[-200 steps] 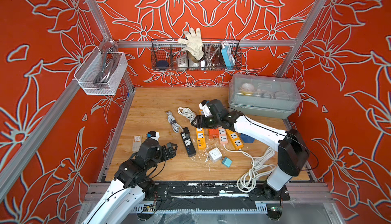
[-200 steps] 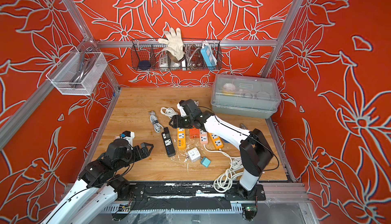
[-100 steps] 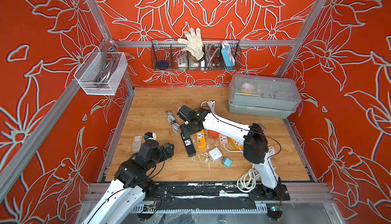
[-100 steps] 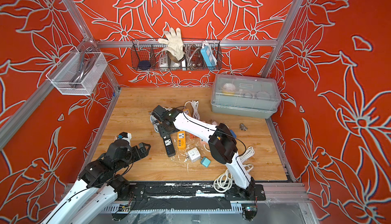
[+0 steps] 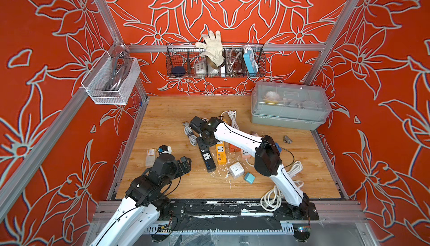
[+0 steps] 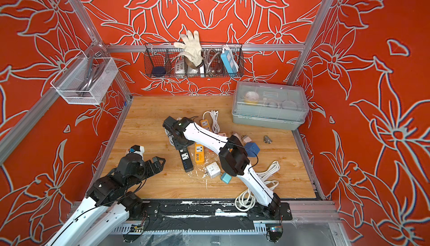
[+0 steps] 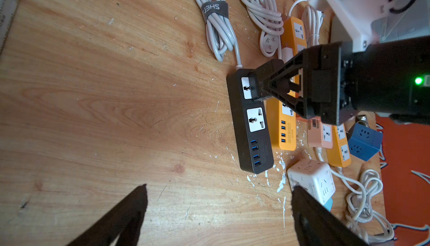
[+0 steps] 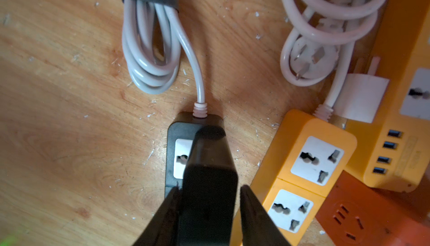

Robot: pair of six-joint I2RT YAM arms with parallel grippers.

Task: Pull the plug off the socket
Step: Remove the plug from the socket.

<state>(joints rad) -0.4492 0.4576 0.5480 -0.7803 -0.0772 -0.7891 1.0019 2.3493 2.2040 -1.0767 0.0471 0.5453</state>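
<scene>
Black plug [image 8: 209,154] stood in the end socket of the black power strip [image 7: 253,137], beside its white cord [image 8: 197,70], on the wooden counter [image 7: 104,93]. Right end effector [image 8: 209,190] was clenched on the plug's sides. Left end effector [image 7: 218,186] hovered released, fingers spread wide, well apart from the strip.

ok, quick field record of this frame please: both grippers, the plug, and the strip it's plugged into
right gripper: shut on the black plug, one finger on each side
plug seat: end outlet of the black plastic power strip, next to its white cord; looks seated
left gripper: open, empty, above the bare wooden table, apart from the strip
neighbour: orange power strip lying alongside the black one
task state: plug gripped, not yet pulled out
</scene>
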